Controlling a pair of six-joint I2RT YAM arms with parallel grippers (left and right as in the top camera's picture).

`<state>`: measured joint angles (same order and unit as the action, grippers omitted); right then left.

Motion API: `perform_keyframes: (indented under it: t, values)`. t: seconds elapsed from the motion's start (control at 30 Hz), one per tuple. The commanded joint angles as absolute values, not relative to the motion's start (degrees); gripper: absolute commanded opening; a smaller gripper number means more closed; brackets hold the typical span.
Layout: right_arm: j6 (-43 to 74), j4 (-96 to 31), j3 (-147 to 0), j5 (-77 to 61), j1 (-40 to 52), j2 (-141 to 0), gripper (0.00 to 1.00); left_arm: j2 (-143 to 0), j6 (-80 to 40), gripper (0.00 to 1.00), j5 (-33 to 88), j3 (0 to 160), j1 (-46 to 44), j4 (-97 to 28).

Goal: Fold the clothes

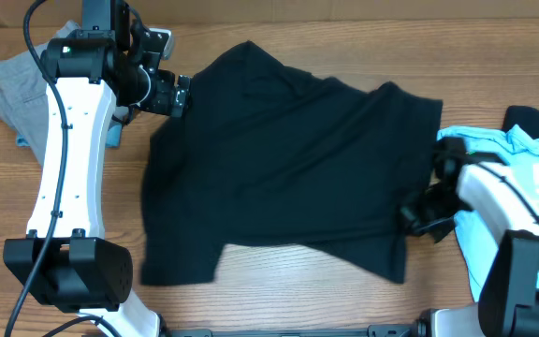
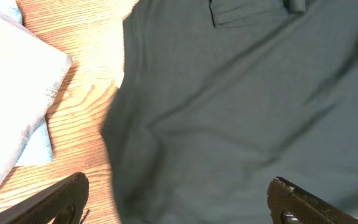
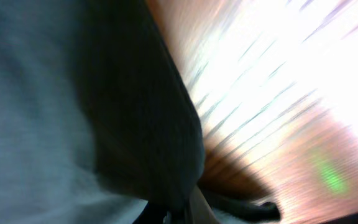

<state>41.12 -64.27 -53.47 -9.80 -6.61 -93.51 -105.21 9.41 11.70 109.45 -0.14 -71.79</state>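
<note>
L gripper (image 1: 178,94): jaws wide apart, nothing in them. In the wrist view both fingers (image 2: 61,200) sit at the bottom corners. The black T-shirt (image 1: 288,168) lies flat below and ahead of the gap, its edge running under the jaws. The collar area is further out in front. I read this as a hover over the top corner, lined up for a pick before any fold.

R gripper (image 1: 417,217): jaws closed right down. The wrist view is badly blurred, but dark cloth runs straight into the pinch with bare table (image 1: 279,290) on the far side. So I take it as nipping the shirt's side hem, prob. a thin bite. How much fabric is caught I can't tell.

Shirt is spread, rumpled, between the two grippers. No fold made yet, by my reading.

Grey trousers (image 1: 12,89) lie off to the outer side of the L jaws, near but not under them. Light-blue tee (image 1: 499,154) is behind the R jaws, under that arm.

Pose: L arm stands tall from its base, upper link near upright, wrist bent over twd the shirt, pointing down. R arm is low, forearm reaching in across the blue tee, wrist level w/ the hem.

Risk, my guess: hem slips on lift.
</note>
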Motion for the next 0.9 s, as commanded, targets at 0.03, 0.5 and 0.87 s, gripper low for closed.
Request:
perform_keyframes:
  t: [0.03, 0.5, 0.87]
  values:
    - [41.1, -67.5, -59.2, 0.6, -14.7, -93.4, 0.04, -104.0, 10.3, 0.96, 11.4, 110.7, 0.1, -71.7]
    - [27.8, -67.8, -59.4, -9.0, -19.7, -91.0, 0.63, -105.2, 8.3, 0.87, 11.4, 102.2, 0.1, -71.6]
    - [19.9, -67.0, -59.3, -24.6, -19.6, -81.7, 0.63, -108.5, 4.4, 0.29, 14.8, 80.7, 0.0, -54.9]
